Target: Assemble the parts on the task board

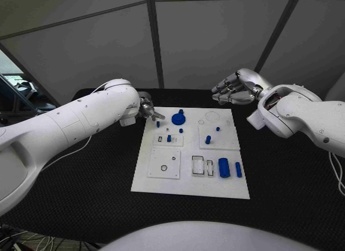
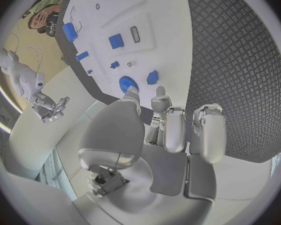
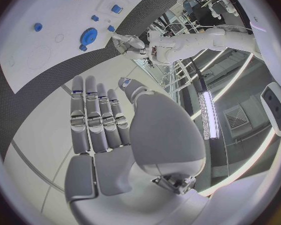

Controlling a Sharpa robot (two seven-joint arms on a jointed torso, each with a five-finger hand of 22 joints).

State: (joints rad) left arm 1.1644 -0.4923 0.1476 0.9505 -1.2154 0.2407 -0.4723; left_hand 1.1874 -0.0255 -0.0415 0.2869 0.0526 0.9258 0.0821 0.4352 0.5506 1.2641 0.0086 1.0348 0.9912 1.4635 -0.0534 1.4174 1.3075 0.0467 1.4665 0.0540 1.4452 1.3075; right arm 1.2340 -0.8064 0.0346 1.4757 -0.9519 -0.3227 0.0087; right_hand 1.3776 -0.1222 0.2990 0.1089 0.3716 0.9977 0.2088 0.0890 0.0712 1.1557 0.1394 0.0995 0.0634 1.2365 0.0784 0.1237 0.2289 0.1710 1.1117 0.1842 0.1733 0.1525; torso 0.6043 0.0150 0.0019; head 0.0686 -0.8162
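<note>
Step in hand, as I judge it: approach, before any part is picked up. Neither of my hands holds anything.

My left hand (image 1: 146, 110): at the far left corner of the task board (image 1: 161, 183), fingers partly curled and pointing toward the board, nothing between them. In the left wrist view its fingertips (image 2: 160, 92) hover just beside the blue gear (image 2: 126, 83), apparently not touching it; I cannot tell for sure.

My right hand (image 1: 237, 86): raised beyond the far right corner of the board, well apart from every part, fingers straight and side by side, palm bare.

Task board: white plate in the middle of the black table (image 1: 293, 178), carrying raised white sub-plates with recesses.

Contents, head view:
- blue gear (image 1: 177, 118), far edge, near my left hand, with a small blue piece (image 1: 181, 111) just beyond it.
- small blue peg (image 1: 158, 124), beside the gear.
- blue peg (image 1: 169, 138) standing on the small far-left sub-plate.
- blue peg (image 1: 208, 139) on the right sub-plate, with smaller blue studs near it.
- large blue cylinder (image 1: 223, 167) and thin blue pin (image 1: 238, 169), lying side by side at the near right, next to empty rectangular slots (image 1: 197, 164).
- round hole (image 1: 163, 168) in the near-left sub-plate, unfilled.

Next move, my judgement: lower the left hand onto the gear or the peg beside it and close the fingers round it squarely; the parts are small and lie close together, so a neighbour could be knocked.
</note>
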